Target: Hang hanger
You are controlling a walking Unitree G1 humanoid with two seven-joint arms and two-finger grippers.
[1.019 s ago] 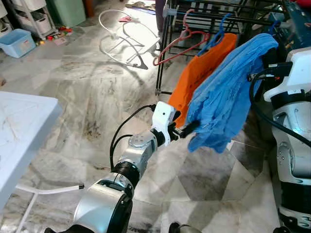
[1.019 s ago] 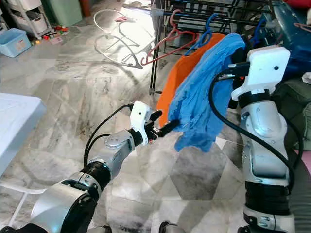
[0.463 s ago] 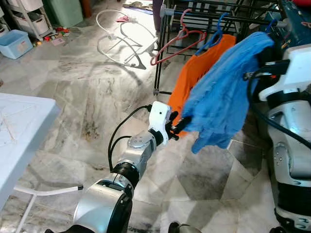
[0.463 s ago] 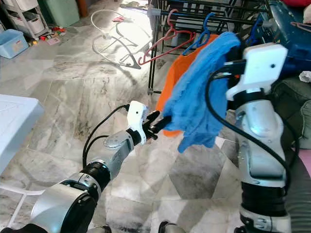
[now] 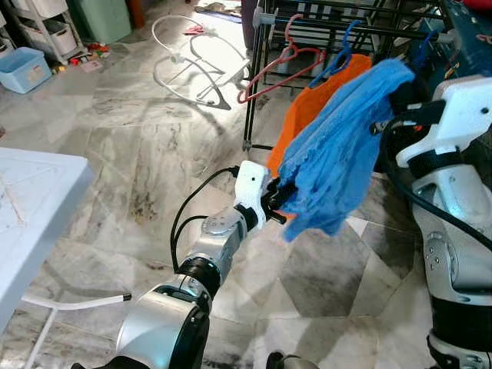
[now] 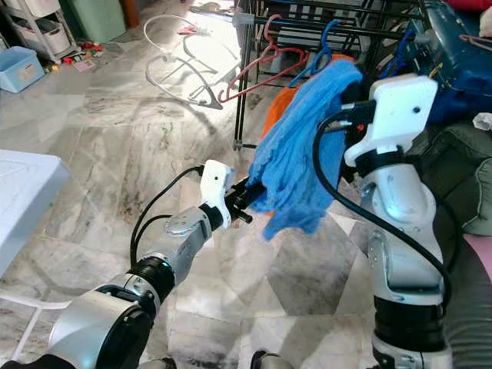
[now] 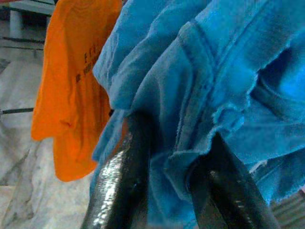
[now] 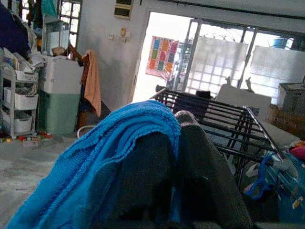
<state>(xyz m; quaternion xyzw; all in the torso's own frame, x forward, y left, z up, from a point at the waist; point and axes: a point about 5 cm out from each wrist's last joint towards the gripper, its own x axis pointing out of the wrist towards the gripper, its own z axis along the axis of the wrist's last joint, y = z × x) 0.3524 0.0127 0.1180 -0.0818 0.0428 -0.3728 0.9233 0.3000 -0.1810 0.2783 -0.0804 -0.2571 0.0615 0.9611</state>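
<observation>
Both of my pincers are on the blue cloth [image 5: 338, 146]. My left gripper [image 5: 278, 201] reaches up and forward to its lower edge; in the left wrist view the two black fingers [image 7: 125, 176] stand a little apart with a fold of the blue fabric bunched between them and touching both. My right gripper [image 8: 183, 167] is raised at the cloth's top, where the fabric drapes over its dark fingers, which lie close together; whether they pinch anything I cannot tell. The cloth hangs between my arms, above the marble floor [image 5: 146, 146]. Just behind it an orange shirt [image 5: 307, 115] hangs on the black drying rack [image 5: 338, 23], and a red hanger [image 5: 277, 65] and a blue hanger [image 5: 342, 54] hook over the rack's bars. A white table [image 5: 31, 207] stands to my left
</observation>
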